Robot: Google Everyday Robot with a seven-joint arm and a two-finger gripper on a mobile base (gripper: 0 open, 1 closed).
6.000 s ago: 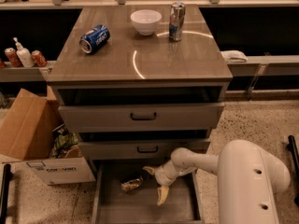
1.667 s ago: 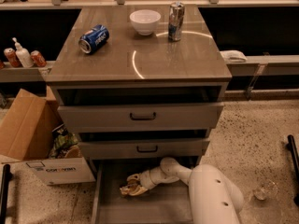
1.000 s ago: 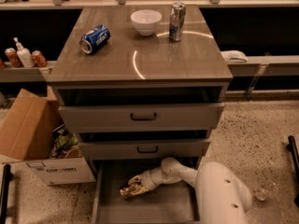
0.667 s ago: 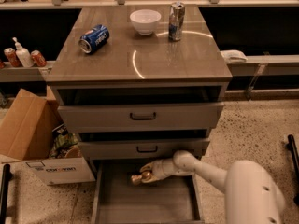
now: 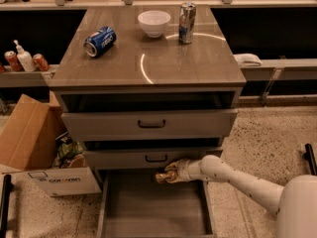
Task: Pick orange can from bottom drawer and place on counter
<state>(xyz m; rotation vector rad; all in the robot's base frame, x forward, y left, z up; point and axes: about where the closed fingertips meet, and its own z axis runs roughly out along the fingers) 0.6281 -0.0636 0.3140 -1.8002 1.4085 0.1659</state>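
The gripper [image 5: 172, 173], fingers clamped on the orange can [image 5: 161, 177], hangs over the bottom drawer [image 5: 148, 213], with the counter [image 5: 163, 63] well above it.

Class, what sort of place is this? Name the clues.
Probably a robot test area, kitchen-like: a counter with a bowl and a blue can, a cardboard box on speckled floor, and the gripper holding the orange can above the bottom drawer.

Pale end effector [image 5: 170, 174], at six o'clock below the glossy grey-brown desk [image 5: 148, 63], clasps the orange-gold can [image 5: 161, 177]; blue can [image 5: 99, 40] at ten.
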